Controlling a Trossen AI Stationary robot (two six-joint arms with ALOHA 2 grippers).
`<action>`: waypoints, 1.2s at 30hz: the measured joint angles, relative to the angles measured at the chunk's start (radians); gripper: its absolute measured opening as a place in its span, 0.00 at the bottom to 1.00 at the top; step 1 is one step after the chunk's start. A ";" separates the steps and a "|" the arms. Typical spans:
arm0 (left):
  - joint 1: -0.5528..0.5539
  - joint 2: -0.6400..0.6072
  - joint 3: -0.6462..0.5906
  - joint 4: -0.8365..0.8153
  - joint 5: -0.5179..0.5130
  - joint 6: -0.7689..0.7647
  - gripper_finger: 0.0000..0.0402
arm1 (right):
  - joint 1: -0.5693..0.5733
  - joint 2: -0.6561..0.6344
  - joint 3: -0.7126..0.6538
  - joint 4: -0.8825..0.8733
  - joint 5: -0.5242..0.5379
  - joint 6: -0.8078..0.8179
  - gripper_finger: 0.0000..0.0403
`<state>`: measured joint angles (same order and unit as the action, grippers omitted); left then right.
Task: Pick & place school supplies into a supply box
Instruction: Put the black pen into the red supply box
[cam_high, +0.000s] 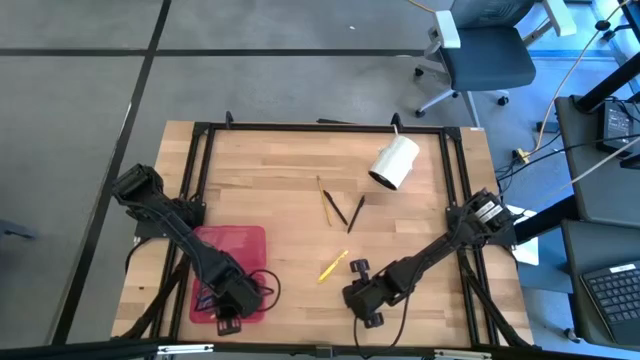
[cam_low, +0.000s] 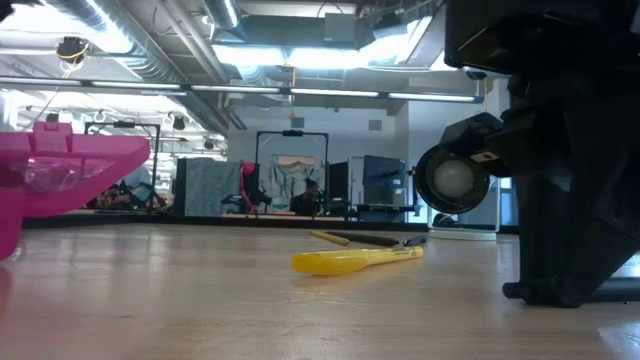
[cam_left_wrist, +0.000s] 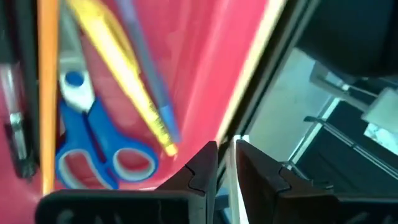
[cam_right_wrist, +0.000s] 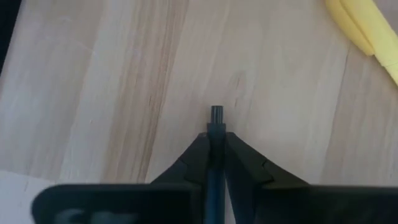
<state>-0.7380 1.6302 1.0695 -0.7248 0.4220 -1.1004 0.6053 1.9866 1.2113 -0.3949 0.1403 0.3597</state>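
Right wrist view: the right gripper (cam_right_wrist: 215, 144) is clamped on a thin dark pen (cam_right_wrist: 216, 118), just above bare table (cam_right_wrist: 93, 93). In the high view it sits at 6 o'clock, the yellow pen (cam_high: 333, 267) just beside it at 11 o'clock. The step in hand is carrying. Next, the pen must travel toward 9 o'clock to the red box (cam_high: 235, 245), where the left gripper (cam_left_wrist: 225, 163) is nearly closed at the rim, beside the scissors (cam_left_wrist: 93, 143).

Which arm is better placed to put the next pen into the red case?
The right arm. Its claw is already shut on a dark pen above the table, beside the yellow pen. The left claw is at the edge of the red case, holding no pen.
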 joint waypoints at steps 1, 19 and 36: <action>0.000 0.000 0.008 0.004 -0.024 0.011 0.13 | 0.000 0.003 0.014 -0.009 -0.001 -0.001 0.10; -0.003 -0.001 0.022 0.491 -0.697 0.900 0.14 | 0.027 0.001 0.227 0.557 0.147 -0.637 0.10; 0.189 0.000 -0.283 1.260 -0.670 1.206 0.35 | 0.037 0.000 0.228 0.816 0.281 -0.862 0.10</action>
<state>-0.5489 1.6300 0.7863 0.5352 -0.2476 0.1057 0.6424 1.9862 1.4391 0.4208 0.4210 -0.5018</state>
